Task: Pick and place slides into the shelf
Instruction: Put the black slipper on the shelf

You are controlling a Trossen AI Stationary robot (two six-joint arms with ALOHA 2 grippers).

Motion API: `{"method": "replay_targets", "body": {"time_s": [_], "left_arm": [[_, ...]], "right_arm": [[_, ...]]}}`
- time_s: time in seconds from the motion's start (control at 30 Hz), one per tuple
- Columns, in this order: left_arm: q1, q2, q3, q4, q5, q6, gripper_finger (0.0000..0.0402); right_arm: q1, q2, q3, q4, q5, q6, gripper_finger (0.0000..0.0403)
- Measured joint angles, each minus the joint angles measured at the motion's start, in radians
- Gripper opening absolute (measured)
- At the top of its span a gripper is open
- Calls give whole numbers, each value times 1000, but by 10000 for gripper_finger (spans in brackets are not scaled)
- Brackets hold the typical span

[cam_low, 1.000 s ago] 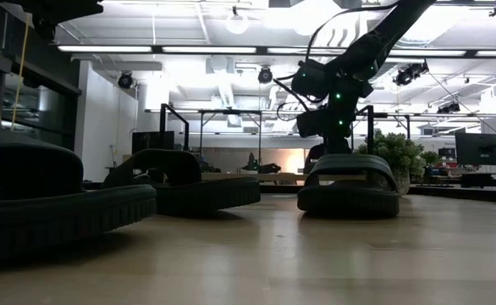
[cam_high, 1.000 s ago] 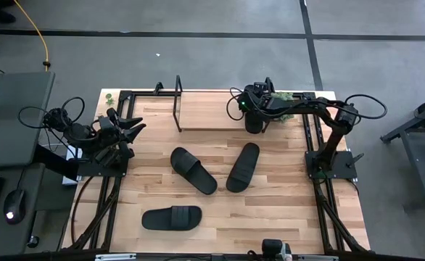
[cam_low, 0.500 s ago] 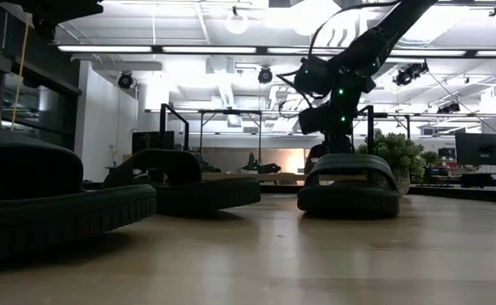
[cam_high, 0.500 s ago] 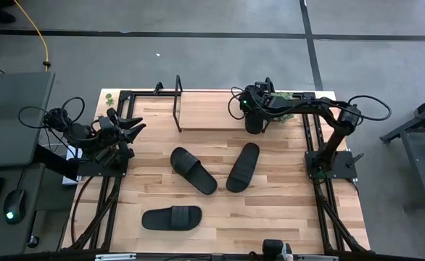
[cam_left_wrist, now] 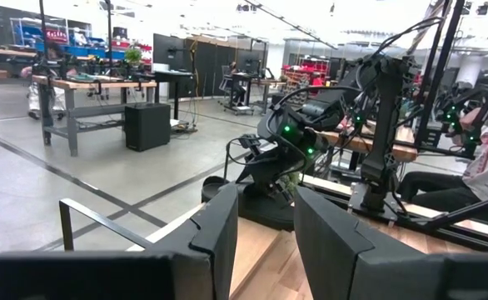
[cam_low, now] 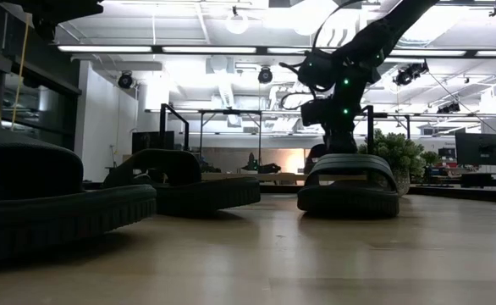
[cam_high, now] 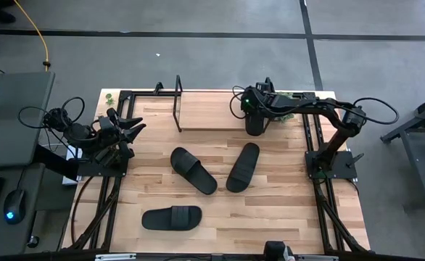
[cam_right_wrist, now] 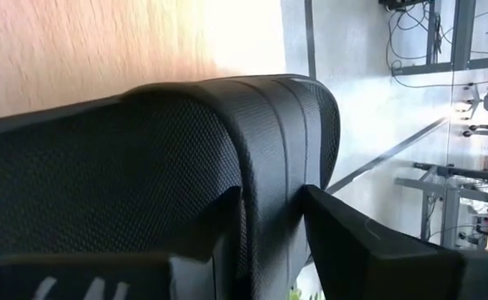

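Note:
Three black slides lie on their soles on the table: one in the middle [cam_high: 193, 170], one to its right [cam_high: 243, 167], one near the front edge [cam_high: 171, 217]. A fourth slide [cam_high: 254, 122] sits at the right end of the shelf [cam_high: 212, 112], a light board with a black tube end frame [cam_high: 177, 101]. My right gripper [cam_high: 255, 114] is above that slide and shut on it. My left gripper [cam_high: 131, 127] waits open at the table's left edge, with its fingers apart in its wrist view [cam_left_wrist: 265, 242]. My right gripper [cam_right_wrist: 273, 237] pinches the fourth slide's wide strap band [cam_right_wrist: 273, 150] between its two fingers, one finger on each face of the band's edge. The fingers come from above, pointing down. The arm hides how the slide meets the shelf board.
Black rails frame the table at the left [cam_high: 100, 196] and right [cam_high: 321, 196]. A green plant [cam_high: 289, 98] stands behind the shelf's right end. The shelf board left of the held slide is bare wood, and so is the table's near right part [cam_high: 270, 217].
In the low view my right arm's wrist has risen a little and shifted toward the table's right edge. The slide under it has stayed at the shelf's right end. The three slides on the table have not moved.

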Motion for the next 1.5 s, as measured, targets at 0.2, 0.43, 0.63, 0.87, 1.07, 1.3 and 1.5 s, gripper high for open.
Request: {"method": "replay_targets", "body": {"time_s": [0.2, 0.43, 0.63, 0.87, 1.07, 1.3, 1.5], "left_arm": [[0, 0, 0, 0, 0, 0, 106], [0, 0, 0, 0, 0, 0, 106], [0, 0, 0, 0, 0, 0, 106], [0, 0, 0, -3, 0, 0, 106], [0, 0, 0, -4, 0, 0, 106], [0, 0, 0, -4, 0, 0, 106], [0, 0, 0, -3, 0, 0, 106]], "right_arm": [[0, -1, 0, -7, -19, 7, 125], [1, -2, 0, -13, -21, 29, 175], [1, -30, 0, -27, -25, 30, 219], [2, -104, 0, -81, -111, 84, 232], [18, -157, 2, -145, -168, 141, 232], [84, -194, 2, -162, -191, 164, 232], [157, -208, 2, -156, -197, 214, 232]]}}
